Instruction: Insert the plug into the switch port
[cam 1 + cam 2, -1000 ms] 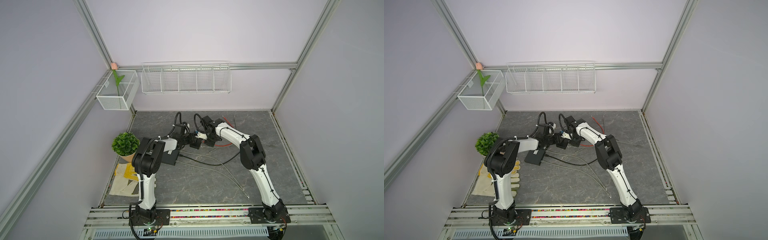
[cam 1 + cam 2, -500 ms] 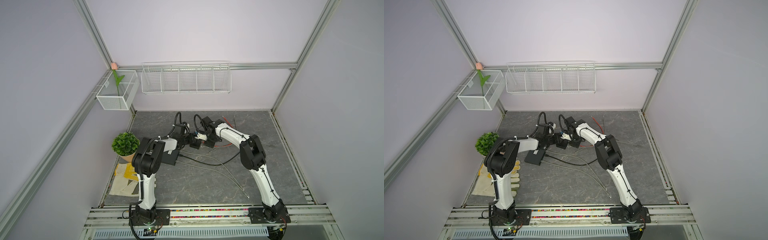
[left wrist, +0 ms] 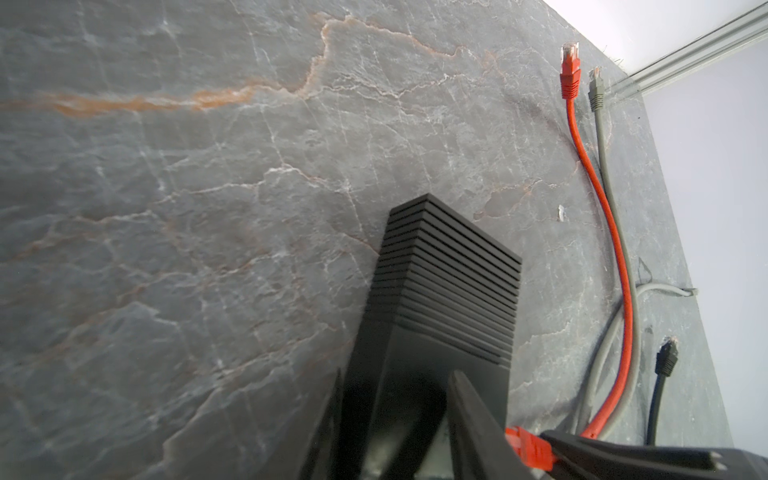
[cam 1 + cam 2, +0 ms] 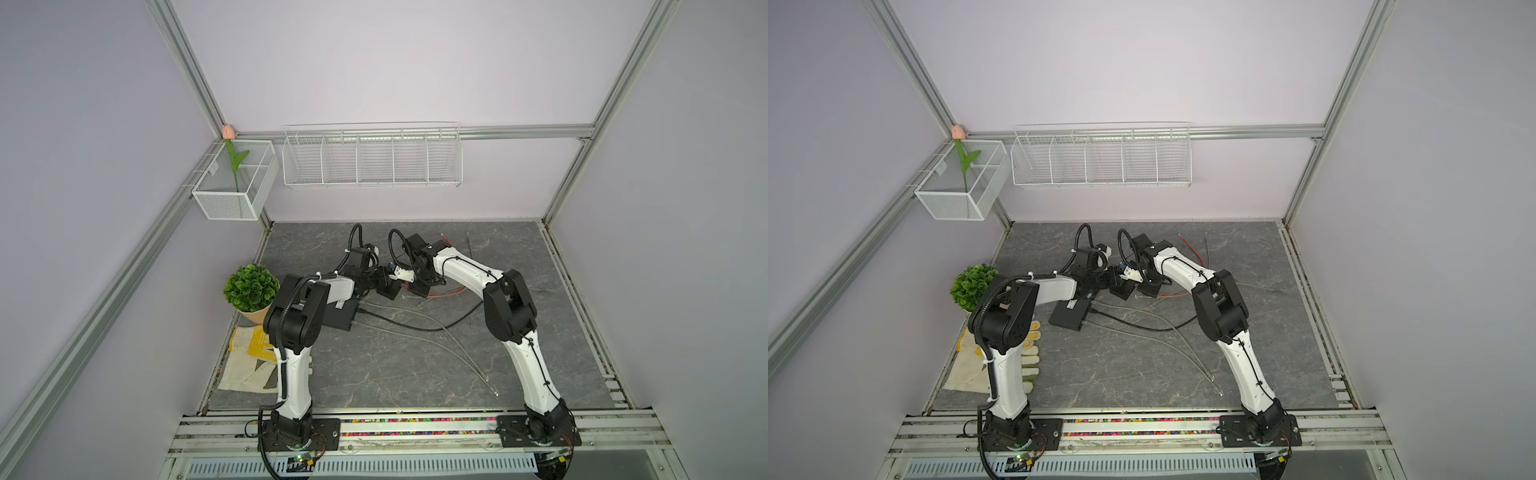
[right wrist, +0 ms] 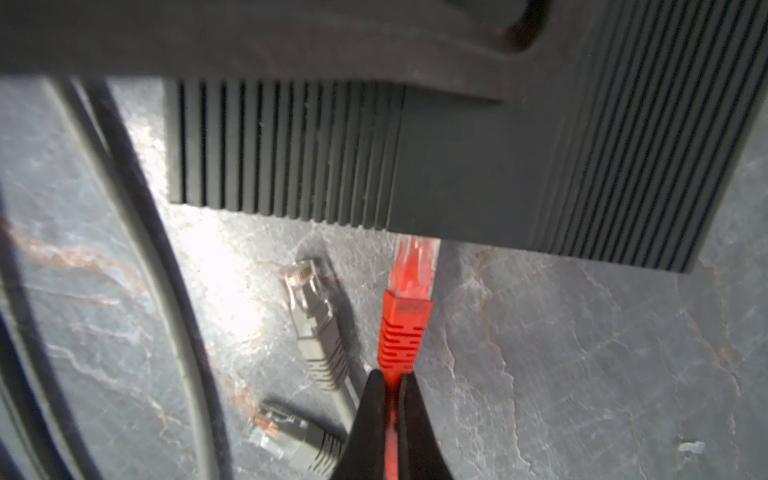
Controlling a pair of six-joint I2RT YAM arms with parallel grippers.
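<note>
Step in hand: the insertion itself, at the mouth of the port. In both top views the 2 arms meet just below the middle of the frame, over the grey table (image 4: 374, 374), with the small black switch (image 4: 389, 290) between them.

In the left wrist view the left gripper (image 3: 397, 384) has its 2 fingers (image 3: 469, 415) clamped on opposite sides of the switch's ribbed body, bracing it. In the right wrist view the right gripper (image 5: 392, 380) is pinched tight on the red cable (image 5: 390, 432), just behind the boot of the red plug (image 5: 405, 328).

The plug's clear tip meets the switch's edge and runs out of sight beneath it. The port is hidden, so I cannot tell whether the tip is partly in or only pressed against the face. Plug and switch look roughly in line.

Next move, as I judge it: a short straight push along the plug's axis while the left arm holds the switch firm, until the latch seats. The grip sits on the cable, not the boot, so the plug could bend aside under load. 2 loose grey plugs (image 5: 318, 328) lie on the table just beside the red one, apparently clear of the path.
</note>
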